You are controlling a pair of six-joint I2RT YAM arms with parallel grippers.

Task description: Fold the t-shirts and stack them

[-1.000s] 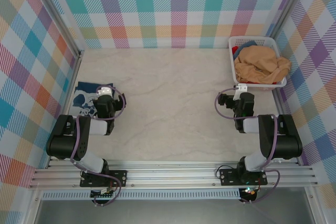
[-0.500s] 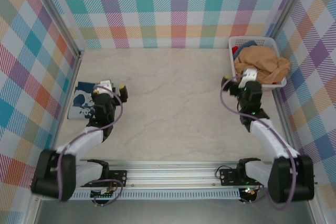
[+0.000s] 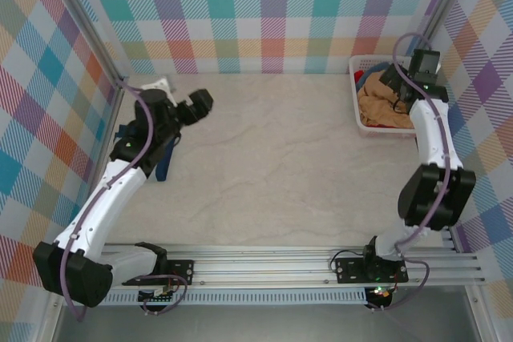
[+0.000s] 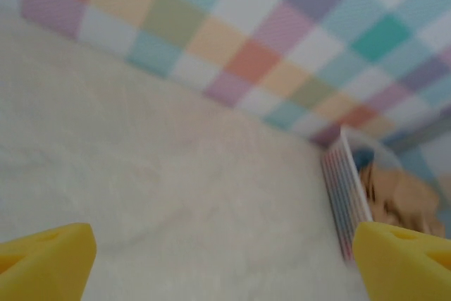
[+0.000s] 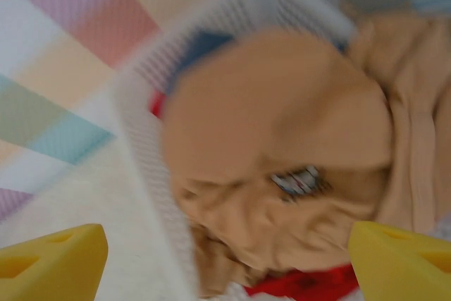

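Marble table (image 3: 272, 166): left arm (image 3: 120, 186) hides most of navy t-shirt (image 3: 164, 167).

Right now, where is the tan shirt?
In the top view the tan shirt lies bunched in the white basket at the far right corner of the table, with the right claw open above it.

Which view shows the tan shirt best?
Right wrist: the tan shirt is close up, its print visible, though motion-blurred. Top external has it small in the basket, partly behind the right arm. Left wrist: a distant blurred tan patch.
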